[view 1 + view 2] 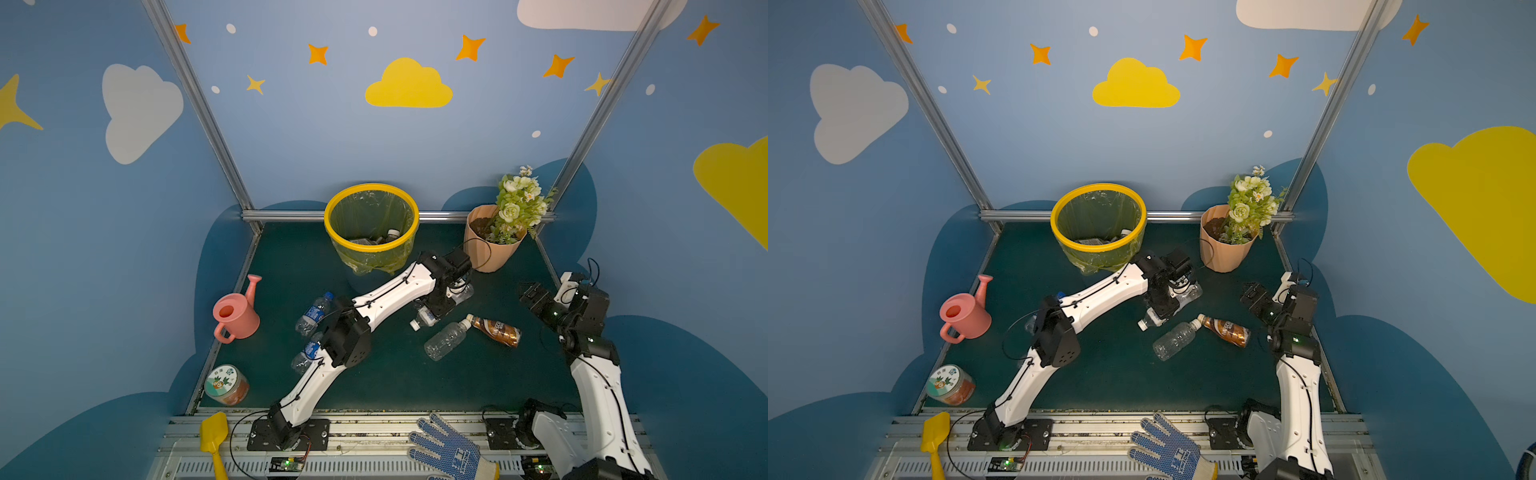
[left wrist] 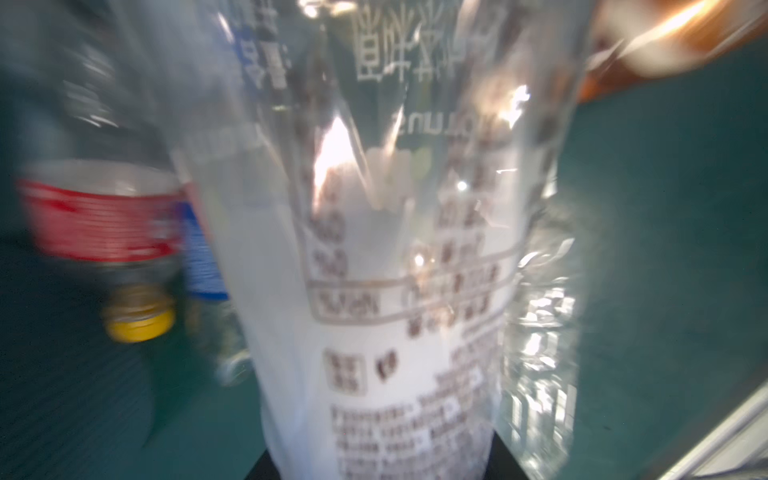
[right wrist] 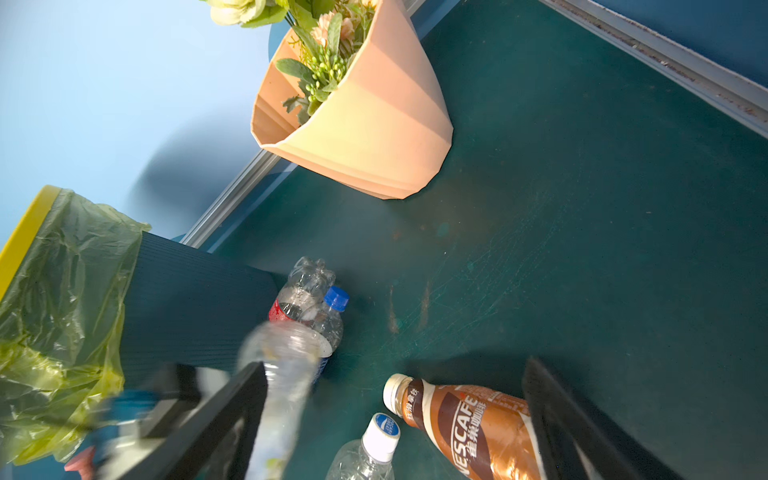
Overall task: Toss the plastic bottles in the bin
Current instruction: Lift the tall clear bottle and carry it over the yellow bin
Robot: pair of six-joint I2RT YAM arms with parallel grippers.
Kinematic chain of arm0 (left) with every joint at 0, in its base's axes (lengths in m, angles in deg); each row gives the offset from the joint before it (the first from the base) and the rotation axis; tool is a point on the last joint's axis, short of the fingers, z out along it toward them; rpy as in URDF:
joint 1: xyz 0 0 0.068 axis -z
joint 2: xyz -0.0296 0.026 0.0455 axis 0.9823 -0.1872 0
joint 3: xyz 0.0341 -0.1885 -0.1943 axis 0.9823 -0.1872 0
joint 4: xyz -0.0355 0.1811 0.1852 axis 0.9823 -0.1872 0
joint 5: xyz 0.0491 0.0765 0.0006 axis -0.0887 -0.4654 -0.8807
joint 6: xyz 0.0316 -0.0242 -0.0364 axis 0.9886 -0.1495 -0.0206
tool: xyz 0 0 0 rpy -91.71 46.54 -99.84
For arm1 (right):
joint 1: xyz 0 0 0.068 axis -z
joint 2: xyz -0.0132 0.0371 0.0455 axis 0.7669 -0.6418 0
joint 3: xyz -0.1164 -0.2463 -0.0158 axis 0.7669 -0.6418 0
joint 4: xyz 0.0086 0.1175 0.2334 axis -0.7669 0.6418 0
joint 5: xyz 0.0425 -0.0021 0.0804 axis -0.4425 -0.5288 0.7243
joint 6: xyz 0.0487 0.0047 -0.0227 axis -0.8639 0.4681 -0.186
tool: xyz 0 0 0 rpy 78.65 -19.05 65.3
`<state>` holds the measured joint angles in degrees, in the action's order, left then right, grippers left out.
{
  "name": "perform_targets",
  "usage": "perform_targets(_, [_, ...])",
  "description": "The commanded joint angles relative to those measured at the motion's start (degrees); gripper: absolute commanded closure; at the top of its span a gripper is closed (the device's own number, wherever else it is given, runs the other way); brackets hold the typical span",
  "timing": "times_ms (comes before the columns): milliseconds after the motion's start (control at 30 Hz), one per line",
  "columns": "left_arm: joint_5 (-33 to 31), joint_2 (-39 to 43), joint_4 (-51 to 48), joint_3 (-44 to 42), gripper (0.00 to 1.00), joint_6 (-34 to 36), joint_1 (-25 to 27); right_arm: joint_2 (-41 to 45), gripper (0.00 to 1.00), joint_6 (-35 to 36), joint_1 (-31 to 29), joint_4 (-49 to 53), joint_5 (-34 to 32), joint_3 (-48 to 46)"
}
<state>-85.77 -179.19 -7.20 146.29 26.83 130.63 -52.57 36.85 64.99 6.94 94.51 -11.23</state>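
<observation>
My left gripper is shut on a clear plastic bottle with a white cap and pale label, in front of the bin, whose yellow-rimmed liner holds a few bottles. My right gripper stands open above a brown coffee bottle and a clear white-capped bottle lying on the green mat. Two blue-label bottles lie left of the left arm. Beside the bin's base lie a red-label bottle and a blue-capped one.
A peach flower pot with flowers stands right of the bin. A pink watering can and a squat jar sit at the mat's left edge. A yellow shovel and a blue glove lie on the front rail.
</observation>
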Motion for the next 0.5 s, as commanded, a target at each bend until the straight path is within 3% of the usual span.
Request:
perform_targets(0, [-2.53, 6.12, 4.53, -0.68, 0.58, -1.96, -0.08, 0.33, 0.06, -1.1, 0.15, -1.65, 1.1, -0.53])
perform_targets(167, [-7.31, 13.79, 10.12, -3.29, 0.57, -2.37, -0.12, -0.02, 0.06, -1.55, 0.17, -2.44, 2.02, -0.53])
perform_targets(267, [-13.46, 21.08, 16.63, -8.19, 0.57, -2.38, 0.22, -0.4, 0.05, -1.69, 0.13, -3.06, 3.17, -0.53])
perform_targets(467, [-23.84, 40.42, 41.9, -28.67, 0.57, 2.53, 1.98, -2.32, 0.06, -2.1, -0.22, -3.72, 4.88, 0.34])
